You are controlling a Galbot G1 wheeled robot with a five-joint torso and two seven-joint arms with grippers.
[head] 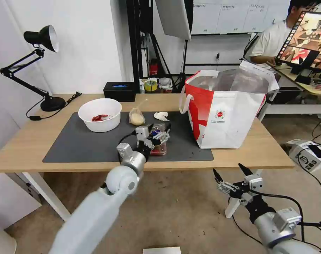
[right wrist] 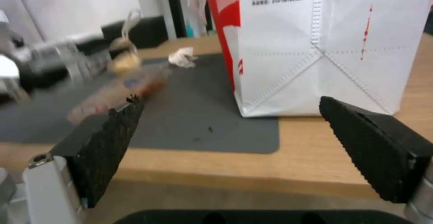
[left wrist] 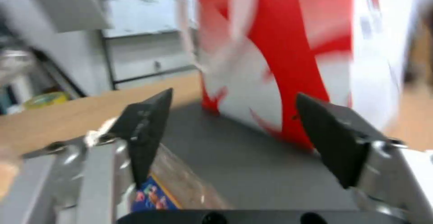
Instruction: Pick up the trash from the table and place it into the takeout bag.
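The jaws of the left gripper (head: 159, 132) stand spread, reaching over the dark grey mat (head: 79, 144) with the clear hinged plastic tray (head: 159, 147) just beneath them; whether a jaw touches the tray cannot be told. The right gripper (head: 232, 171) hangs above counter (head: 23, 141) height in front of the takeout bag (head: 227, 113), its jaws spread and holding nothing. On the mat sit the white round bowl (head: 100, 114) with red scraps, the small knotted clear bag (head: 136, 117) of beige food and, nearer the takeout bag, the crumpled white tissue (head: 161, 115). The takeout bag stands upright and open on the mat's right end.
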